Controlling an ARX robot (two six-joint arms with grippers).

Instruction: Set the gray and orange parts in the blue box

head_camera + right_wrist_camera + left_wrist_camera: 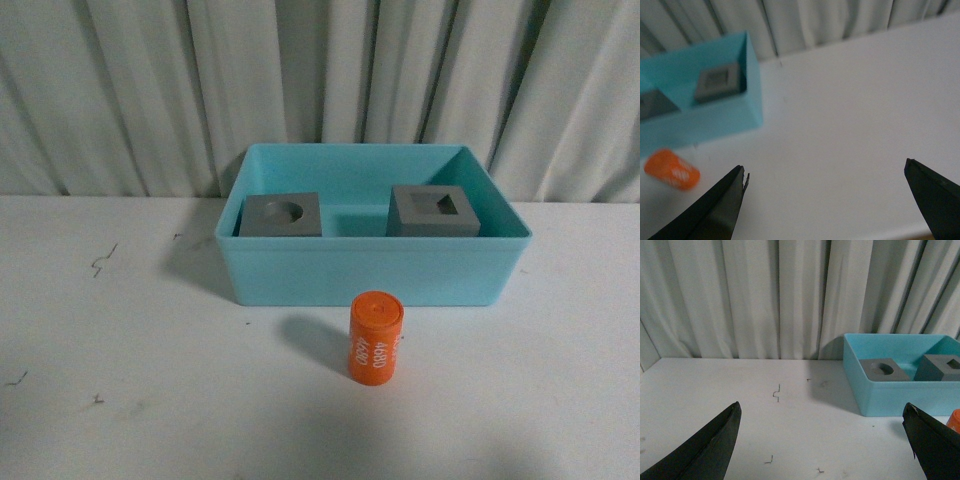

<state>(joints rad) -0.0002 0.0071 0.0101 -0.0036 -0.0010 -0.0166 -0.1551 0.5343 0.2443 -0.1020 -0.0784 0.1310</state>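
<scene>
The gray cubes (pixel 281 215) lie in the blue box (pixel 372 272); the orange cylinder (pixel 375 336) stands on the tabletop (pixel 150 380) just before it. The left hand (pixel 821 407) and right hand (pixel 825 166) are wide open, empty. Best grip the cylinder's sides and lift it over the wall.

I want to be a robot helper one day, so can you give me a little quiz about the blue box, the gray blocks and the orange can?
1. True or false: the orange cylinder is inside the blue box.
2. The round-hole gray cube and the square-hole gray cube are: A) both in the box B) both outside it C) one in, one out.
3. Fill in: the left tool and the right tool are both ____.

Key: 1 false, it stands on the table in front of the box; 2 A; 3 open.
</scene>
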